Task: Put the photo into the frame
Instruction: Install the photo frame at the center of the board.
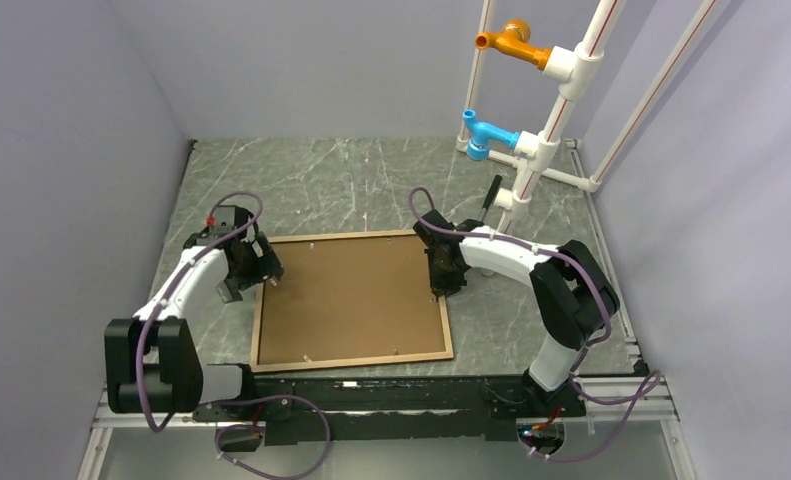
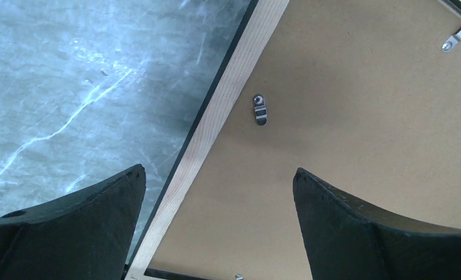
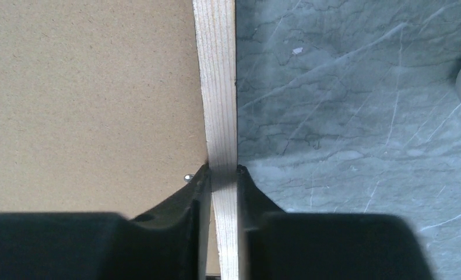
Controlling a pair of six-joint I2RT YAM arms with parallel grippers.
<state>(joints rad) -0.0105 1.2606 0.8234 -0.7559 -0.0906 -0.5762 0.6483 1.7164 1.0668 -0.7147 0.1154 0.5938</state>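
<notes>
Face down, the frame (image 3: 216, 87) lay flat on the grey marbled table (image 1: 311, 180), its pale wooden rails turned up and a black edge showing along the outside. A brown backing board (image 1: 351, 295) filled the opening inside the rails.

At the frame's right rail, the right gripper (image 3: 222, 168) was closed on the wood. One black finger pressed the inner side by the board and the other pressed the outer side by the table, with the rail pinched between them. A small bit of metal showed just inside the rail beside the inner finger, too hidden to identify.

Over the frame's left rail hung the left gripper (image 2: 219, 170), its jaws spread wide and holding nothing. One finger stood over the table outside the frame and the other over the board inside it. A small metal clip (image 2: 261, 109) sat on the board just inside that rail, lying along the rail rather than across it. A second clip (image 2: 458, 36) sat at the frame's far rail.

Beyond the frame's far right corner stood a white pipe stand (image 1: 561, 90), well apart from the frame. It carried an orange fitting (image 1: 511, 40) high up and a blue fitting (image 1: 486, 133) lower down.
</notes>
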